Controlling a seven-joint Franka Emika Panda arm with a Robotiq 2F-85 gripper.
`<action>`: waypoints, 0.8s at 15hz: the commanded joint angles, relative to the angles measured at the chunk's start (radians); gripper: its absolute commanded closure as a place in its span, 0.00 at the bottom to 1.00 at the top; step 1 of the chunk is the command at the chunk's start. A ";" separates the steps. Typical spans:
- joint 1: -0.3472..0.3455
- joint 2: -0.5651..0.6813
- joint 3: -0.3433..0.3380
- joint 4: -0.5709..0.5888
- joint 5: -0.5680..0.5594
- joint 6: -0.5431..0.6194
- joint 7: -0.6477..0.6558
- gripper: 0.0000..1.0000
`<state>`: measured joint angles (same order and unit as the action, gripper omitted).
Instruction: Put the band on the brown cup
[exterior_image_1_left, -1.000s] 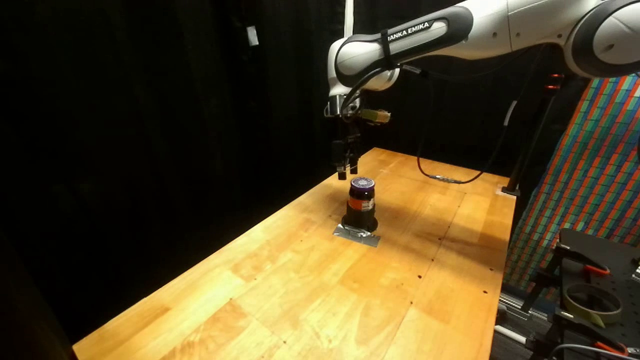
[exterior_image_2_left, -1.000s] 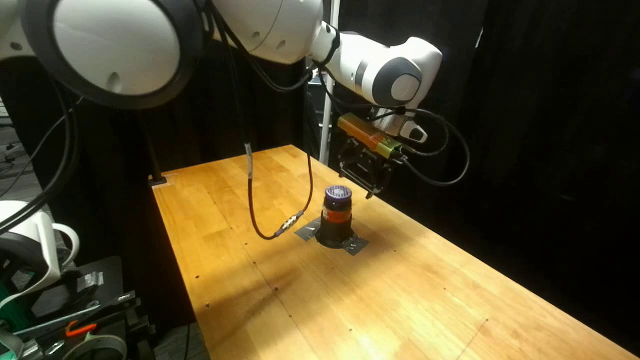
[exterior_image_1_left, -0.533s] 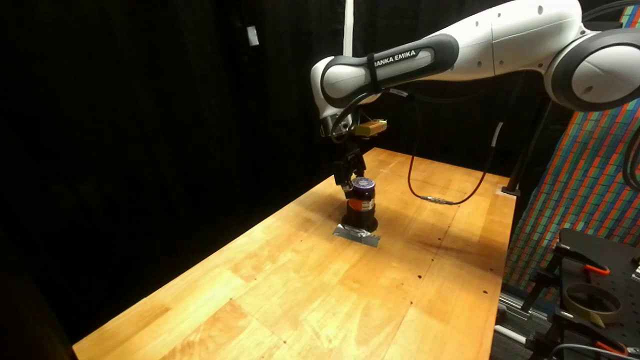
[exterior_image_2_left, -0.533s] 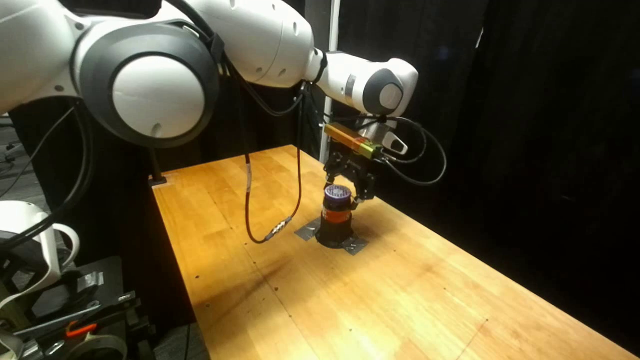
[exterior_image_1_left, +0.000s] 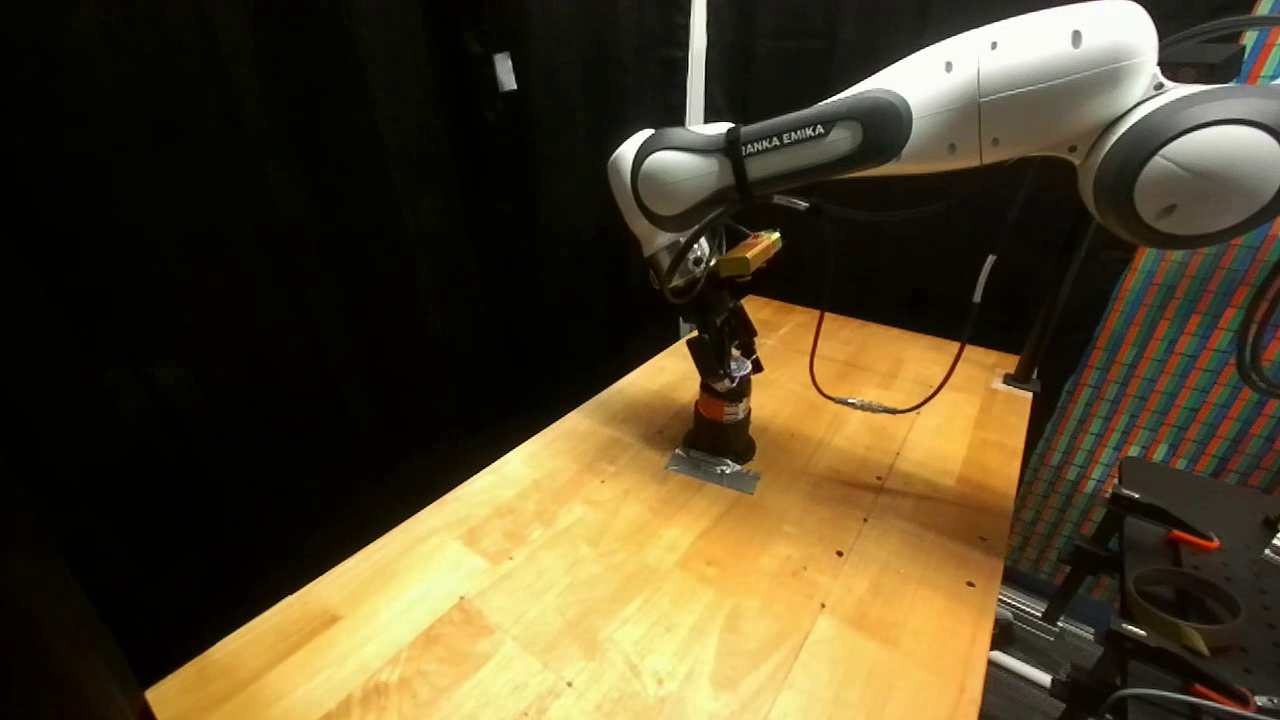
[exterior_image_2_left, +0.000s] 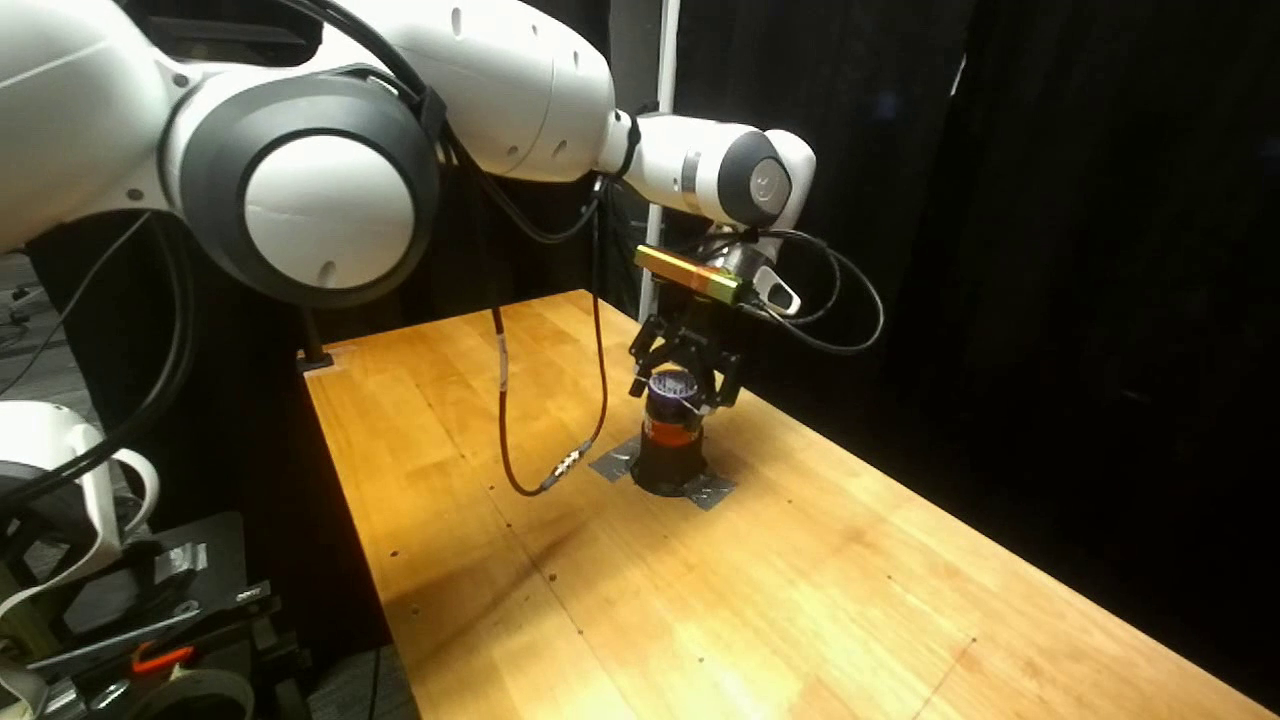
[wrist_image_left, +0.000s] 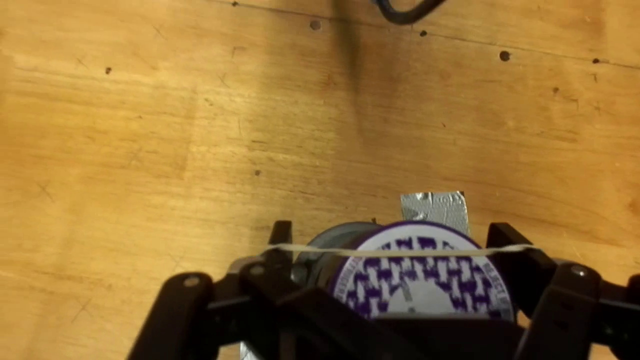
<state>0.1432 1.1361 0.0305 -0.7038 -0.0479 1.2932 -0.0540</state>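
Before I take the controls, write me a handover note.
Gripper: open, fingers spread, the band stretched between them.
Brown cup: upright on the table, grey tape at its foot; in the wrist view the band crosses its lid.
Done: band on the fingers, held at the cup's top.
Left: likely ease the band down around the cup, then slip the fingers out. I cannot tell whether any of it is below the lid.

In an exterior view, the white arm extends from the right edge, its black fingers spread about the top of the brown cup, upright on the wooden table, silver tape at its foot.
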 joint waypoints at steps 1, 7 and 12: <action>-0.002 -0.040 -0.009 -0.035 -0.036 -0.078 -0.065 0.00; -0.022 -0.162 -0.015 -0.210 -0.054 0.035 -0.127 0.00; -0.035 -0.287 -0.011 -0.445 -0.058 0.214 -0.193 0.00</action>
<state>0.1193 0.9711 0.0213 -0.9502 -0.0766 1.4067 -0.1960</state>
